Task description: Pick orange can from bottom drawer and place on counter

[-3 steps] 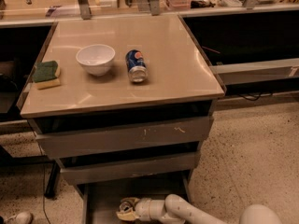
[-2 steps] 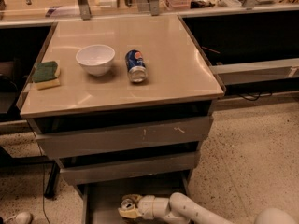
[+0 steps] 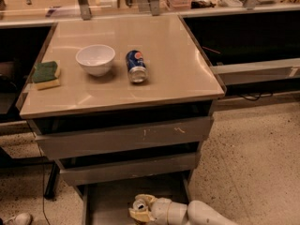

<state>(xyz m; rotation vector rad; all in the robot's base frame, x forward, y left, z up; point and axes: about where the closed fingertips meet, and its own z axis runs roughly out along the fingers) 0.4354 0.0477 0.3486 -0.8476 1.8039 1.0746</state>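
Sponge [image 3: 46, 74], green over yellow, lies at the left edge of the counter [image 3: 178, 78]. Just right of it stands a white bowl [image 3: 95, 59], upright. Beside the bowl a blue can [image 3: 136, 65] lies on its side, silver end toward the camera, apart from the bowl. The rest of the beige top to the right is bare and glossy.

Under the top, two grey drawers [image 3: 123, 140] stand partly pulled out, one above the other. Below them the bottom drawer [image 3: 108, 201] is open, its flat floor showing.

Above that floor, near the centre, the orange can [image 3: 139, 203] shows its shiny top. The gripper [image 3: 137, 209] is raised above the drawer floor, its pale fingers [image 3: 148, 199] closed on either side of the can. The white arm [image 3: 206, 214] reaches in from the lower right, over the speckled floor [image 3: 253, 163].
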